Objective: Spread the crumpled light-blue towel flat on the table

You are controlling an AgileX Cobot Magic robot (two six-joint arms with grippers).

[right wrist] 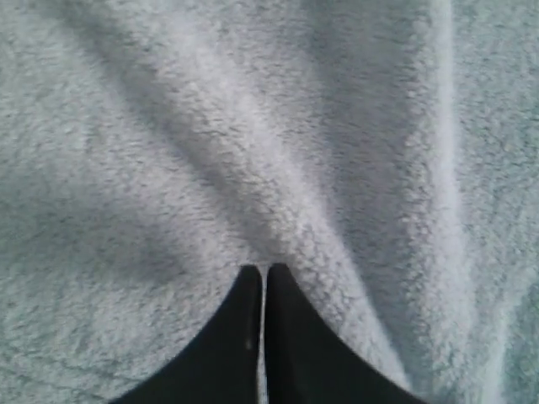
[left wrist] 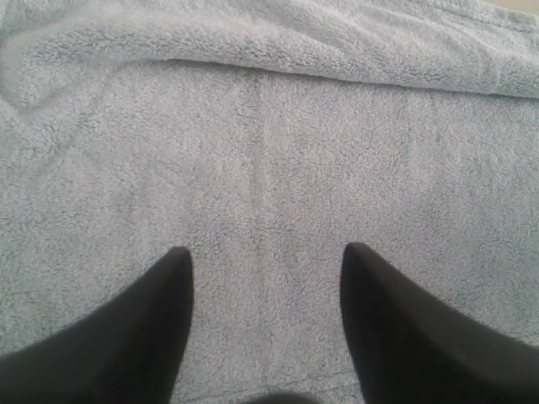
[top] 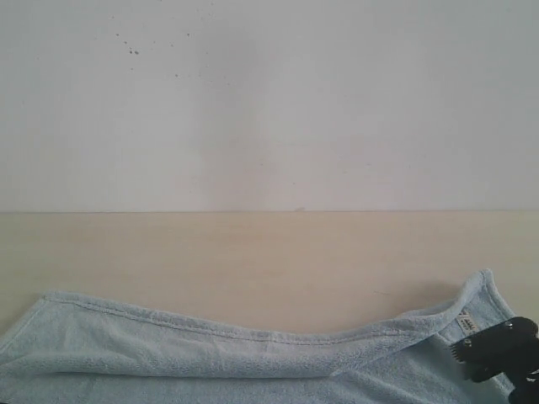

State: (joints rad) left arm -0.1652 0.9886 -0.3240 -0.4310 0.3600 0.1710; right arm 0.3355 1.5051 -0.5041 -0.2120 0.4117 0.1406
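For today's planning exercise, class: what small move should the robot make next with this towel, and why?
Probably close the left pincer on the towel: that pincer stands open over it, while the right pincer pinches a fold, and the towel is not yet flat.

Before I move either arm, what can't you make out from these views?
Near part of the towel: exterior view, cut off by the bottom edge.
The left gripper: outside the exterior view; its wrist view shows almost only cloth, so its place on the towel is unclear.
The right gripper: the exterior view's corner cuts it off.
The label: print too small to read.
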